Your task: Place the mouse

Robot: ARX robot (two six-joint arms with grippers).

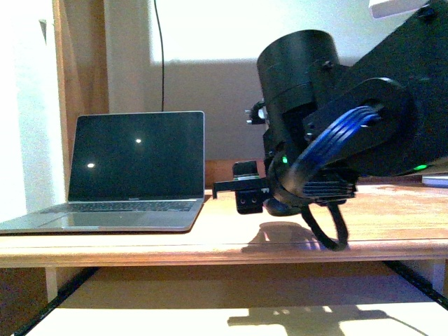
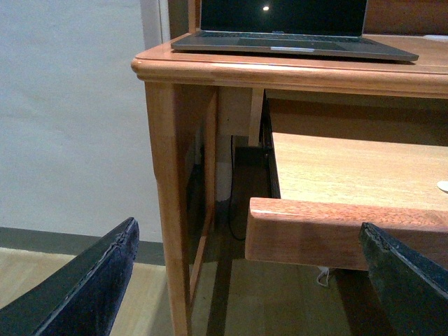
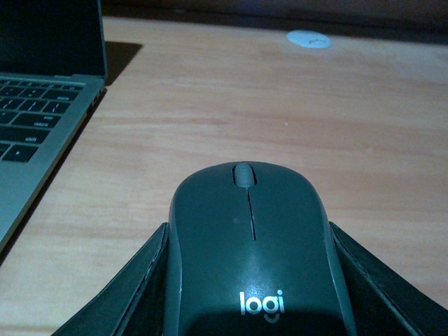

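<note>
The mouse [image 3: 252, 245] is dark grey and domed, with a scroll wheel and a "logi" mark, and it fills the near part of the right wrist view. My right gripper [image 3: 246, 225] is shut on it, one black finger [image 3: 133, 294] against each of its sides. It sits low over the wooden desk top [image 3: 245, 105], to the right of the laptop [image 3: 35, 119]. In the front view the right arm [image 1: 336, 133] reaches down to the desk and hides the mouse. My left gripper [image 2: 246, 224] hangs open and empty below the desk, facing the pull-out shelf's front edge [image 2: 336, 231].
An open laptop [image 1: 133, 175] with a dark screen stands on the desk's left half. A small flat white disc [image 3: 308, 40] lies farther back on the desk. A pull-out shelf [image 2: 336, 168] juts out under the desk top [image 2: 280, 70]. A cable runs up the wall.
</note>
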